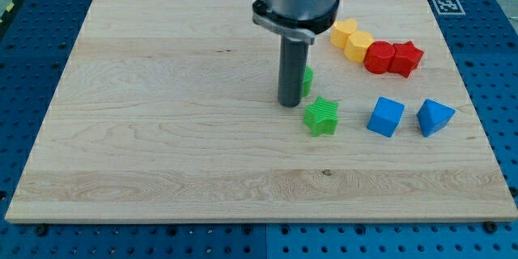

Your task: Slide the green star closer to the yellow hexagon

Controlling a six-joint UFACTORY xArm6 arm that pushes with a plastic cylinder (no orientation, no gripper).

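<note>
No pincer is fitted to this arm, so there is nothing to open, close or grip; it ends in a dark rod, and my tip (289, 105) rests on the pale wooden surface (162, 129). Taking the green star (321, 116) as landmark: my tip sits just beside it, toward the view's upper left, apparently not touching. A second green block (307, 80), its shape mostly hidden by the rod, lies just above the star. The yellow hexagon (360, 47) lies up and to the right of the star, touching another yellow block (343, 31) on one side and a red round block (378, 57) on the other, with a red star (406, 57) beyond. Two blue blocks (386, 116) (434, 116) sit to the star's right.

Risk, as I judge it: from this side, a push would drive the star down and right, away from the hexagon. Circling round may nudge the hidden green block.
</note>
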